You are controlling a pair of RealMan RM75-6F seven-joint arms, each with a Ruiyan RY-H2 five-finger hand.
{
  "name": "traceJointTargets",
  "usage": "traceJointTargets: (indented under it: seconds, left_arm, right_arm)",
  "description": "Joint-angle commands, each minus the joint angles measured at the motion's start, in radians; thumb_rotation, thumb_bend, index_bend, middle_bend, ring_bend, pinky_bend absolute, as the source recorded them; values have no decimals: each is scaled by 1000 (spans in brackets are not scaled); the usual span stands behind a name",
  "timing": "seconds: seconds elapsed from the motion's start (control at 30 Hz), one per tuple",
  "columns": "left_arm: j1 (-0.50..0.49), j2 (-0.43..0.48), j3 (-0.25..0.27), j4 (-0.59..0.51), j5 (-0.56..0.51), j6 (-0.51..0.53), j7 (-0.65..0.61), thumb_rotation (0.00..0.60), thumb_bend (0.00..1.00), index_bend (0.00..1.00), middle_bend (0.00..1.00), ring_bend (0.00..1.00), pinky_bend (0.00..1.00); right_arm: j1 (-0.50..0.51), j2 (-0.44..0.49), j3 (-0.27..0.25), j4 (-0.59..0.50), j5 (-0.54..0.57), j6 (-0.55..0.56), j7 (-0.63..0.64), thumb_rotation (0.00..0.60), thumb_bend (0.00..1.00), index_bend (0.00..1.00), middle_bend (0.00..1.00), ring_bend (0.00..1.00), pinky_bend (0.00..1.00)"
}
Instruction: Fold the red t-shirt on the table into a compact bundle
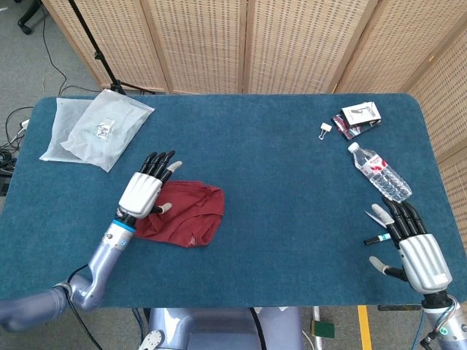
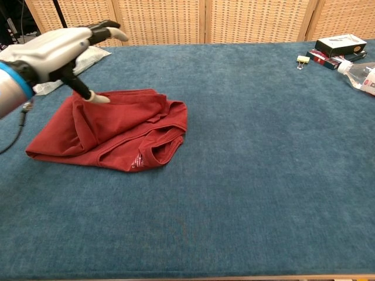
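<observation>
Shirt (image 1: 184, 214) lies folded in a rumpled red heap on the left half of the blue tabletop (image 1: 277, 182), with the left hand (image 1: 142, 191) raised over its left edge.

The left hand's fingers (image 1: 159, 162) are spread and grasp nothing; in the chest view its thumb tip seems to sit just at the cloth, though contact is hard to judge. The right hand (image 1: 417, 251) hovers over the tabletop's near right corner, fingers released and apart, beside a pen (image 1: 377, 238). A water bottle (image 1: 379, 172), small boxes (image 1: 359, 117) and a binder clip (image 1: 325, 130) sit far right; clear plastic bags (image 1: 95, 127) lie at the far left.
</observation>
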Motion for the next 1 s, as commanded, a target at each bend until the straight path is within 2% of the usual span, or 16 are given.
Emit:
traceJointTargets:
  seconds: [0.03, 0.1, 0.3, 0.67, 1.0]
  left_arm:
    - [56, 75, 80, 141, 95, 29, -226, 600, 14, 49, 0, 0, 0]
    - [63, 74, 89, 195, 110, 36, -285, 600, 48, 121, 0, 0, 0]
    - [73, 47, 98, 318, 134, 49, -380, 600, 116, 226, 0, 0, 0]
    - [77, -14, 118, 467, 174, 67, -465, 600, 143, 318, 0, 0, 0]
    - [64, -65, 124, 525, 190, 58, -473, 600, 221, 393, 0, 0, 0]
  right_arm:
    - [1, -3, -2, -2, -4, -3, -8, 600, 0, 0, 0, 0, 0]
    - [2, -6, -3, -2, -5, -6, -16, 600, 0, 0, 0, 0, 0]
    - [5, -13, -5, -4, -5, -16, -35, 600, 0, 0, 0, 0, 0]
    - [8, -19, -5, -3, 2, -28, -48, 600, 0, 0, 0, 0, 0]
    - [7, -18, -4, -2, 3, -25, -46, 600, 0, 0, 0, 0, 0]
